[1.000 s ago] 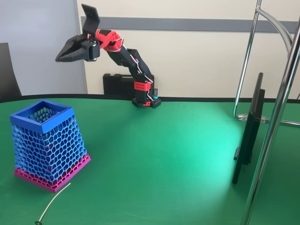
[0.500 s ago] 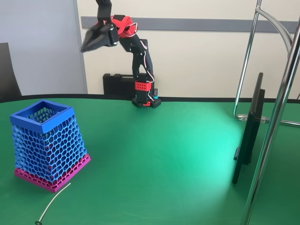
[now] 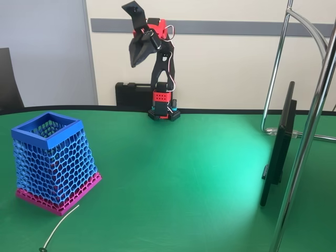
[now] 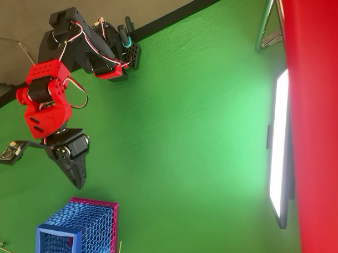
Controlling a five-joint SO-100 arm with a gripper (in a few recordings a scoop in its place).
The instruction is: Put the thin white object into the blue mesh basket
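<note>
A: Gripper (image 3: 134,60) is raised high over the arm's base, tips pointing down, fingers together, nothing in them as far as I see.

B: The thin white object (image 3: 59,227)?

A: Lying on the green table (image 3: 184,178), just in front of the blue mesh basket (image 3: 54,163), dark tip toward the near edge. Basket stands upright.

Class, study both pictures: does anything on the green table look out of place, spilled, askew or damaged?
Nothing looks damaged or spilled. The thin white object lies loose on the green table just in front of the blue mesh basket, outside it. The basket stands upright. The gripper hangs high near the arm's base, holding nothing.
</note>
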